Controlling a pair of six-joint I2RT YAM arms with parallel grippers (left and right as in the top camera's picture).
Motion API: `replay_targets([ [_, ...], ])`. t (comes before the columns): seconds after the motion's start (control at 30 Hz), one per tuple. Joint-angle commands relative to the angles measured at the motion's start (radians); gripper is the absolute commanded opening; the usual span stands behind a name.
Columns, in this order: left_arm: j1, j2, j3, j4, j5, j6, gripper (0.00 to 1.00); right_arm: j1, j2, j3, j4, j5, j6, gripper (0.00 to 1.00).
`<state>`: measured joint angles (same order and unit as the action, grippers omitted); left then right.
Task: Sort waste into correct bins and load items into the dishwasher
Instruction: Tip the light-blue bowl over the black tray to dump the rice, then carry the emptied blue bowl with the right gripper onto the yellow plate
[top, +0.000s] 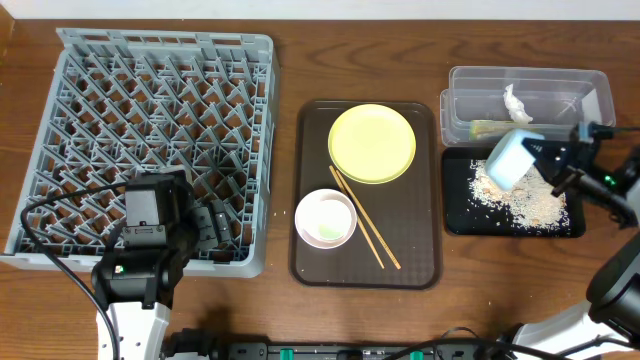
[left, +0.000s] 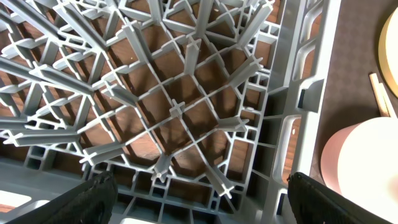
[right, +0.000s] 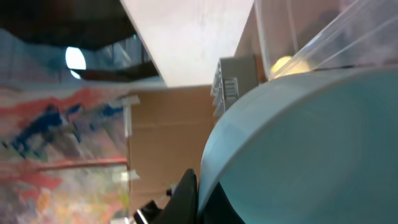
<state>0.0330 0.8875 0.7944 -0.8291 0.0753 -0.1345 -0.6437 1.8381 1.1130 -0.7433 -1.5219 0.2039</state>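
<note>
Over the black tray (top: 458, 220) at right, the right claw (top: 535, 152) grasps the tilted blue bowl (top: 512, 158), likely to shed crumbs (top: 520, 200); the left claw (top: 212, 225) hangs released over the rack (top: 150, 90).

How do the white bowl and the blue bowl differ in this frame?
The white bowl stands upright, mouth up; the blue bowl is steeply tilted. The white bowl rests on the brown tray beside the chopsticks; the blue bowl is held in the right claw above the black tray and its crumbs. Both are round bowls, and neither is in the rack.
</note>
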Motion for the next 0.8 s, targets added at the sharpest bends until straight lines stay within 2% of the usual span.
replay_targets([
  [0.0,0.005,-0.001,0.021,0.000,0.002,-0.005,0.89,-0.052,-0.002,-0.002,0.026,-0.039,0.122,0.01],
  [0.17,0.005,-0.001,0.021,0.000,0.002,-0.005,0.89,-0.038,-0.002,-0.002,0.011,-0.018,0.029,0.01],
  [0.23,0.005,-0.001,0.021,0.000,0.003,-0.006,0.89,-0.009,-0.005,-0.002,-0.048,0.102,0.003,0.01],
  [0.27,0.005,-0.001,0.021,0.000,0.002,-0.006,0.89,0.022,-0.016,-0.002,-0.092,0.221,-0.051,0.01],
  [0.37,0.005,-0.001,0.021,0.000,0.002,-0.006,0.89,0.104,-0.085,0.000,-0.121,0.348,-0.163,0.01],
  [0.5,0.005,-0.001,0.021,0.003,0.002,-0.005,0.89,0.185,-0.218,0.026,-0.114,0.446,-0.168,0.01],
  [0.63,0.005,-0.001,0.021,0.003,0.002,-0.005,0.89,0.349,-0.381,0.047,-0.074,0.690,-0.168,0.01],
  [0.77,0.005,-0.001,0.021,0.003,0.002,-0.005,0.89,0.528,-0.436,0.047,-0.002,0.892,-0.168,0.01],
])
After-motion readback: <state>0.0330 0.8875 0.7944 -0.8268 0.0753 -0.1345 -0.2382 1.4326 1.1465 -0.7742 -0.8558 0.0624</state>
